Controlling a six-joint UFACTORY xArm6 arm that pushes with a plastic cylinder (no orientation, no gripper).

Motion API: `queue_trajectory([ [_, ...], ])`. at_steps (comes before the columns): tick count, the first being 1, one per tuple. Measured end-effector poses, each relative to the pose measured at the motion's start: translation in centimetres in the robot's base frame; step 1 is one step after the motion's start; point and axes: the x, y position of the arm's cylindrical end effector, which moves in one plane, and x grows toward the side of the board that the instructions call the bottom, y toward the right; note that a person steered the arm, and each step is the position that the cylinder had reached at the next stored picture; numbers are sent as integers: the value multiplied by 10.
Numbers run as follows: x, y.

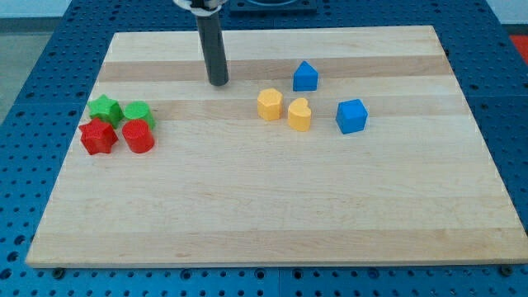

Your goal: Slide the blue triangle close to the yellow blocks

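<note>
The blue triangle (305,76) sits toward the view's top, right of centre, just above and to the right of the two yellow blocks. The yellow hexagon-like block (269,105) and the yellow heart-like block (299,115) stand side by side near the board's middle. A blue cube (351,115) lies to the right of the yellow blocks. My tip (218,82) rests on the board to the left of the blue triangle, about a hundred pixels away, and up-left of the yellow blocks. It touches no block.
A cluster at the view's left holds a green star (105,108), a green block (138,113), a red star (97,137) and a red cylinder-like block (138,136). The wooden board (264,214) is edged by a blue perforated table.
</note>
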Motion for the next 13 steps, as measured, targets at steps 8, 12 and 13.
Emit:
queue_trajectory([
  [8, -25, 164],
  [12, -10, 145],
  [13, -10, 131],
])
